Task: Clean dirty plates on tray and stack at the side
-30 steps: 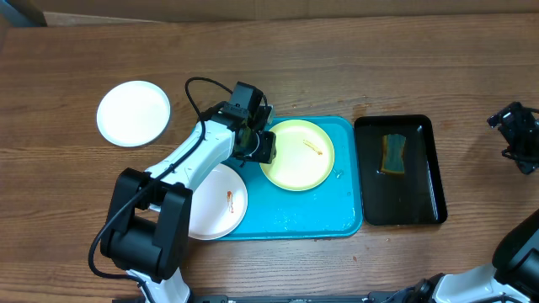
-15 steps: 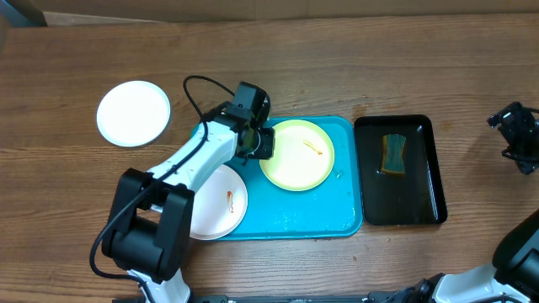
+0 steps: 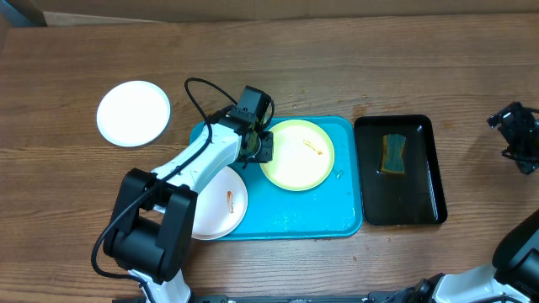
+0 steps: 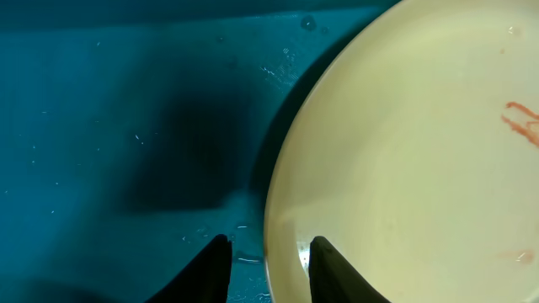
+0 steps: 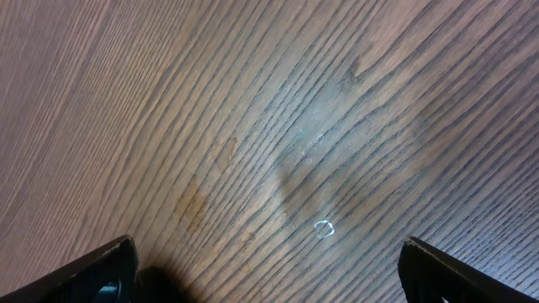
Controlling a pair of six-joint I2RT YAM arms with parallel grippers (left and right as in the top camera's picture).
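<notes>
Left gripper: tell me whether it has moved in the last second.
Yes, slightly: in the overhead view the left gripper has turned a little but stayed at the left rim of the lime-green plate; the plate itself has not moved.

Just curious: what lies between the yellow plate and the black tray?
Only a strip of the blue tray's floor and rim, in the overhead view.

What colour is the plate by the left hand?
Lime-yellow plate, red-orange smear; left wrist view shows it best.
</notes>
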